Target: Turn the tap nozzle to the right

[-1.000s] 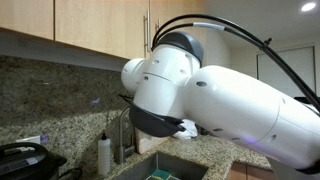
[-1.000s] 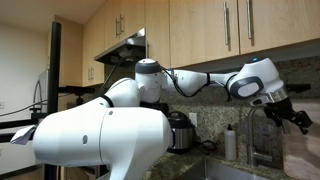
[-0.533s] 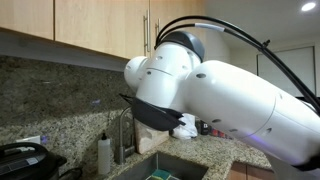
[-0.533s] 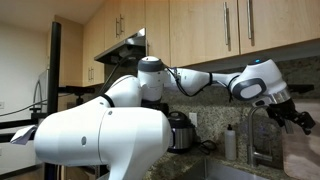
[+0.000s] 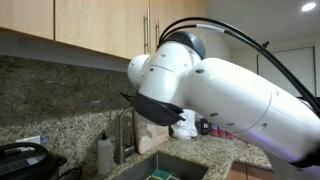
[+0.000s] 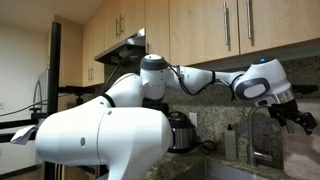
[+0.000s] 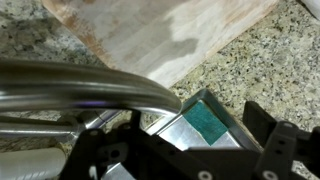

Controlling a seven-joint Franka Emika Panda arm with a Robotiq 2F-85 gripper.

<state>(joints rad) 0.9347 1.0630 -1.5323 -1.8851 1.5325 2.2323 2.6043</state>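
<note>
The gripper (image 7: 192,152) hung over the sink (image 7: 170,132) with its jaws spread and nothing between them; in the wrist view its two dark fingers stood well apart along the lower edge, and the tap nozzle (image 7: 90,88) crossed from the left just above them, its brushed-steel arch bending down near one finger. That placing looked deliberate; a spread pincer beside the arch, not around it, suited a sideways push, since a swivelling spout probably needs no clamp; whether a finger already touched the steel could not be told. In an exterior view the nozzle (image 5: 121,135) rose behind the basin with a white soap bottle (image 5: 104,153) just beside it; in an exterior view the arm reached across so the gripper (image 6: 300,120) sat close to the spout's top. Speckled granite counter (image 7: 270,60) ringed the sink; the same stone climbed the backsplash (image 5: 50,95); wooden cabinets (image 5: 90,25) hung overhead; a green sponge (image 7: 210,125) lay in the basin.
</note>
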